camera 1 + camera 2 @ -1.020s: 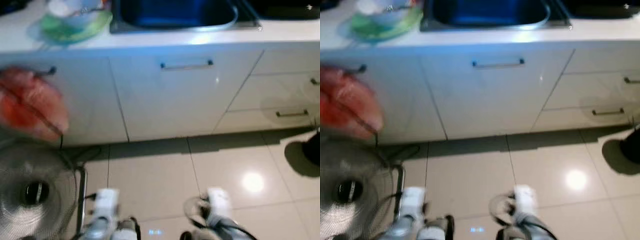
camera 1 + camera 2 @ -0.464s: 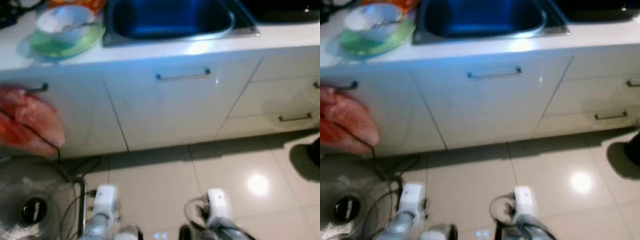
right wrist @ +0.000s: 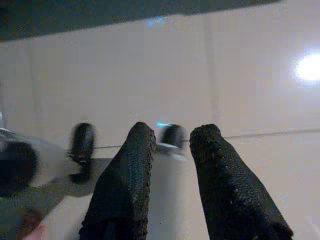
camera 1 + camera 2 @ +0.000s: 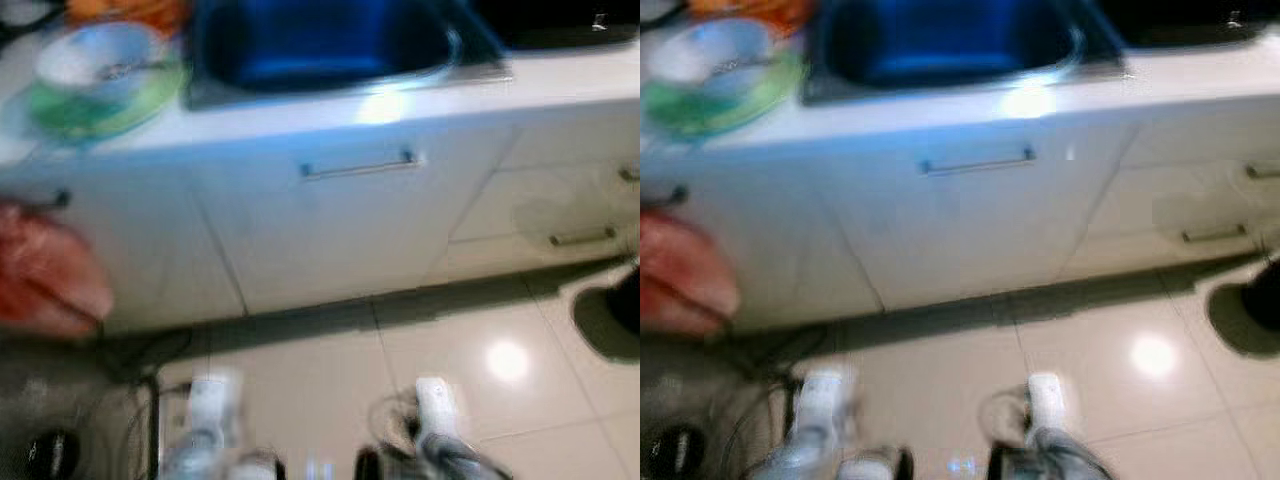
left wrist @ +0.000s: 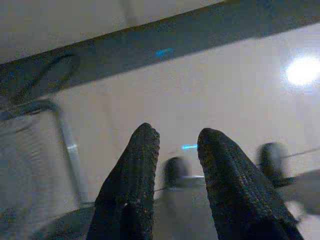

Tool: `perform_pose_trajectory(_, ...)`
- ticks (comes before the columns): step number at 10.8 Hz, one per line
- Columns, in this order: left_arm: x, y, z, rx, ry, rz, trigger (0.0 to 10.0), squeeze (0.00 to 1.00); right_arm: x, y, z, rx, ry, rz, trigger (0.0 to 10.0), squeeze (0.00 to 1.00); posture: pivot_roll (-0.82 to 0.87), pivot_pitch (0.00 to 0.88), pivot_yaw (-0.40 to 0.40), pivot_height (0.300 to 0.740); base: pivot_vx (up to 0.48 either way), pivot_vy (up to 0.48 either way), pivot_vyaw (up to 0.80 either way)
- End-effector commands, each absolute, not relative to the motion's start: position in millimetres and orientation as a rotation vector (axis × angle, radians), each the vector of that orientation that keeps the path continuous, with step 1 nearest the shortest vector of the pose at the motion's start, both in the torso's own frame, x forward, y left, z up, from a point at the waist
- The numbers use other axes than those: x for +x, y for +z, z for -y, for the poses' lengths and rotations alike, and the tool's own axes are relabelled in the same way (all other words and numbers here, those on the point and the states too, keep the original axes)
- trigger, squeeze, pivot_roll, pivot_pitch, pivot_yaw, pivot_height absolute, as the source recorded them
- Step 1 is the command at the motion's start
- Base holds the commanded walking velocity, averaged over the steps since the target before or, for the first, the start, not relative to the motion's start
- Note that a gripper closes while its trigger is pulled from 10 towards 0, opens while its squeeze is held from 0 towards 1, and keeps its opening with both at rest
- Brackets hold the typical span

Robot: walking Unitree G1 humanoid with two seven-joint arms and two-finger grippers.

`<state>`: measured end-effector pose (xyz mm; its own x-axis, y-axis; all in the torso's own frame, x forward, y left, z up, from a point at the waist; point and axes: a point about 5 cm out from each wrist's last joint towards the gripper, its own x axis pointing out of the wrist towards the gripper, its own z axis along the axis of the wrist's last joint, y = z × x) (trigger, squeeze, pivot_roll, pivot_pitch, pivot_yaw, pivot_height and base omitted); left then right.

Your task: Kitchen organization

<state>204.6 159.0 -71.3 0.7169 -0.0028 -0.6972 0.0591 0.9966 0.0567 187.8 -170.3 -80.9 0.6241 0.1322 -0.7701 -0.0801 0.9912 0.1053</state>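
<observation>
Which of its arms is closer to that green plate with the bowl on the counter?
Left. The left arm hangs low, roughly beneath the green plate; the right arm hangs farther off, below the sink's right end.

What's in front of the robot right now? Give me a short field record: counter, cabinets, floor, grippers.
counter: white, steel sink set in it; bowl on a green plate to its left
cabinets: white doors, bar handle below the sink
hanging: red bag at the left cabinet
floor: pale glossy tiles, fan at lower left
left gripper: open, empty, low over the floor
right gripper: open, empty, low over the floor
image: blurred
</observation>
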Motion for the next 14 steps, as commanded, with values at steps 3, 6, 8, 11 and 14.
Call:
perform_pose_trajectory(3,193.6,-76.7,-173.5,0.091,-0.001,-0.812,10.0,0.0,189.3,-81.2,158.1,0.083,0.144,-0.89,10.0,0.0,0.16,0.206,-0.004,0.74,0.29,0.0,0.0)
perform_pose_trajectory(6,193.2,-76.9,-172.8,0.093,-0.007,-0.812,10.0,0.0,189.2,-81.1,157.4,0.064,0.158,-0.888,10.0,0.0,0.16,0.2,-0.002,0.74,0.29,0.0,0.19)
perform_pose_trajectory(8,193.2,-76.8,-173.0,0.095,-0.01,-0.812,10.0,0.0,188.8,-81.4,156.9,0.066,0.159,-0.89,10.0,0.0,0.16,0.197,-0.002,0.74,0.292,0.0,0.28)
perform_pose_trajectory(11,193.6,-76.6,-173.6,0.094,-0.011,-0.811,10.0,0.0,188.3,-81.6,156.2,0.075,0.158,-0.89,10.0,0.0,0.16,0.197,-0.002,0.74,0.289,0.0,0.0)
perform_pose_trajectory(14,193.8,-76.5,-173.7,0.091,-0.009,-0.811,10.0,0.0,188.2,-81.7,156.2,0.073,0.157,-0.891,10.0,0.0,0.16,0.202,-0.003,0.74,0.29,0.0,0.0)
